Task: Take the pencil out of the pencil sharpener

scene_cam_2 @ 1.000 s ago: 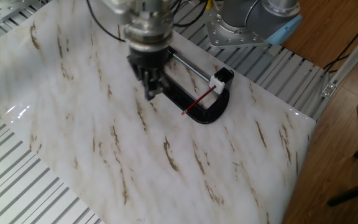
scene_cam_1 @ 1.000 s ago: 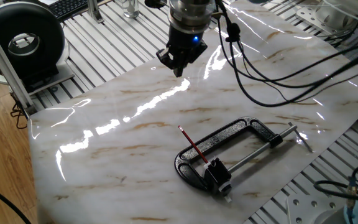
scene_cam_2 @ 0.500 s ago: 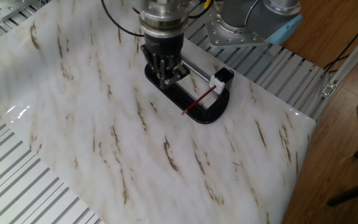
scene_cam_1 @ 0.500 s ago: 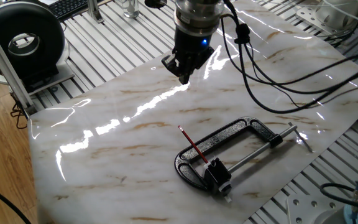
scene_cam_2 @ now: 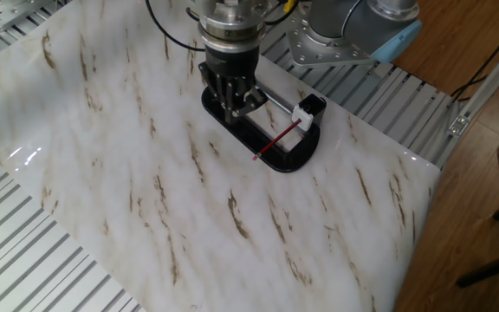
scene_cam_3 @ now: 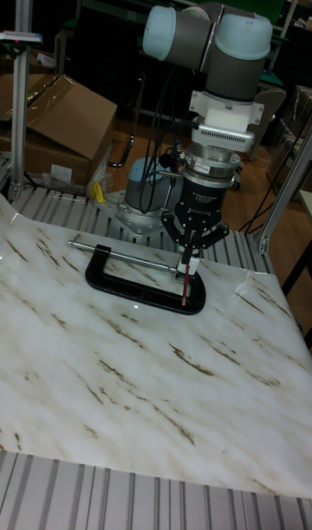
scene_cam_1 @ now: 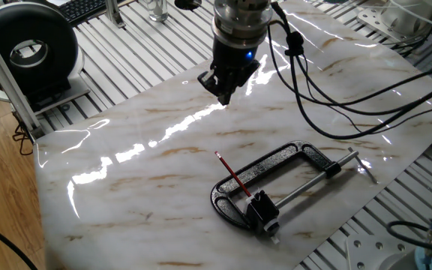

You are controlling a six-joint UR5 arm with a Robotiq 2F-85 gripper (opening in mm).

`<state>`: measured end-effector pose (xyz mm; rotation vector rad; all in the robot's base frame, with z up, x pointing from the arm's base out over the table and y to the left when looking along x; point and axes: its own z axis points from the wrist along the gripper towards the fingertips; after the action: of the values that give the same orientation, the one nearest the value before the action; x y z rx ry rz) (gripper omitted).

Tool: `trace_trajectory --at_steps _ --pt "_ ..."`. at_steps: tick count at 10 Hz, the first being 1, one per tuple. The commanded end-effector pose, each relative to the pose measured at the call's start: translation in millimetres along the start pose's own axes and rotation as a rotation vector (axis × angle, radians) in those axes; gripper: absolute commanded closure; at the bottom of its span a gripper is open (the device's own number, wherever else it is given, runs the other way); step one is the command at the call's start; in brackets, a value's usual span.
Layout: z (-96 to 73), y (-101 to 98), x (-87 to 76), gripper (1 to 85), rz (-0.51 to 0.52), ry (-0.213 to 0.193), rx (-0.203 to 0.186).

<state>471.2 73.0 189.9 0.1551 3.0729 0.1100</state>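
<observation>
There's the pencil [scene_cam_1: 234, 178], thin and red, lying slantwise with its lower end stuck in the pencil sharpener [scene_cam_1: 262, 209], its pale free end pointing to about 11 o'clock in one fixed view. The sharpener, a small black block with a white part, sits on the curved end of the big black clamp [scene_cam_1: 276, 169], near the table's [scene_cam_1: 126, 187] 5 o'clock edge. The pencil crosses over the clamp's frame, and the clamp's silver screw rod [scene_cam_1: 317, 181] runs off toward 2 o'clock.

My end effector [scene_cam_1: 224, 88] hangs above the marble-patterned table, well apart from the pencil, up at 12 o'clock from it in that view. In the other fixed view it sits over the far end of the clamp [scene_cam_2: 258, 130], at about 10 o'clock from the sharpener [scene_cam_2: 308, 112]. My fingers [scene_cam_3: 191, 251] point straight down, drawn narrow, nothing between them. Black cables [scene_cam_1: 328, 82] trail off my wrist to 3 o'clock.
</observation>
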Motion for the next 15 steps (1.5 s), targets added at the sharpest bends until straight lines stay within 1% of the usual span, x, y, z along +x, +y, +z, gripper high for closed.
trace_trajectory --at_steps 1,2,4,5,6,7,9,10,12,13,14,15 --pt "-0.4 5.3 11.8 84.7 -0.034 0.048 -0.022" --pt "-0.4 5.7 11.9 84.7 -0.04 0.048 -0.024" --pt "-0.3 -1.4 10.4 84.7 -0.044 0.043 0.003" --pt "-0.4 -2.4 12.3 84.7 -0.034 0.05 0.007" --pt "-0.1 0.3 5.7 84.7 0.0 0.025 -0.002" --pt "0.0 -0.1 -2.5 84.7 0.032 -0.007 -0.001" --pt "-0.1 2.6 5.7 84.7 0.073 0.025 -0.011" --pt "-0.2 7.5 5.4 84.7 0.074 0.025 -0.029" --pt "-0.2 8.6 -1.7 84.7 0.062 -0.002 -0.034" --pt "-0.1 5.7 -5.1 84.7 0.05 -0.016 -0.024" --pt "6.3 6.8 -9.9 84.7 0.041 -0.03 -0.027" --pt "9.9 8.4 -12.4 84.7 0.04 -0.027 -0.023"
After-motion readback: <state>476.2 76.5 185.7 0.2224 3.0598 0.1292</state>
